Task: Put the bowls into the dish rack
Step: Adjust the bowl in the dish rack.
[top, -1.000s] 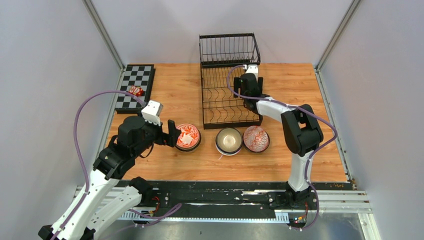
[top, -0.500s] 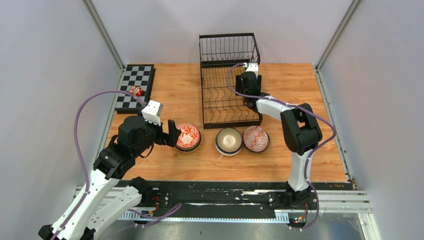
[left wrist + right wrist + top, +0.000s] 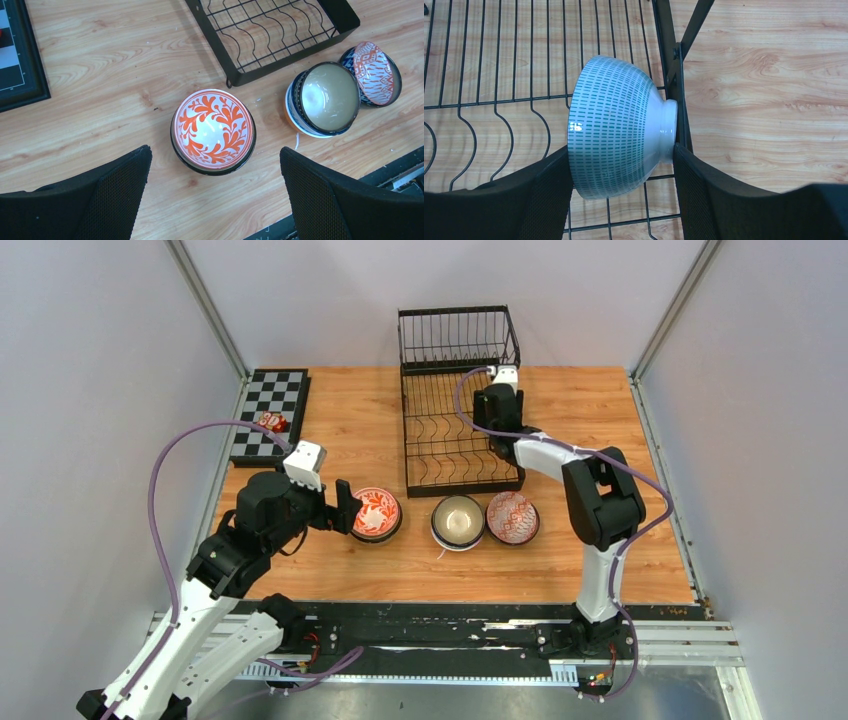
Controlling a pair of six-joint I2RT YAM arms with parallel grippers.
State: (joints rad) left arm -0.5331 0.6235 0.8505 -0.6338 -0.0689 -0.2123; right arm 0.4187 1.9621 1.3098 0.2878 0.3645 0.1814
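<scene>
Toward the far edge of the wooden surface point(image 3: 340, 410), at its middle, stands the black wire dish rack point(image 3: 406, 430), its upper basket point(image 3: 458, 338) folded up at the back. Over the rack's right side, the right claw point(image 3: 624, 148) pinches a pale bowl with blue dashes point(image 3: 614, 130). One finger point(image 3: 544, 195) is at the rim and the other point(image 3: 709, 190) at the foot. This bowl lies on its side on the rack's wires. Its open side faces into the rack and its foot touches the rack's right side rail.

Three more bowls sit in a row on the bare wood, just off the rack's near edge. Leftmost is the red-flowered bowl point(image 3: 214, 129), upright, white inside with an orange-red leaf pattern and a dark rim. Next to it, off the middle of the rack's near edge, is the cream bowl point(image 3: 330, 97) with a dark rim, tilted a little; it seems to rest in another bowl, though that is hard to make out. Touching it on the right is the red-patterned bowl point(image 3: 376, 70), which tilts inside a dark blue bowl point(image 3: 395, 87).

The left claw point(image 3: 215, 151) is spread wide and holds nothing. From the wrist view its two fingers point(image 3: 115, 190) stand on either side of the red-flowered bowl and apart from it. From above, the claw sits just left of that bowl.

Along the left edge, at the far corner, lies a checkerboard point(image 3: 270, 400) with a small red thing point(image 3: 272, 422) on it.
</scene>
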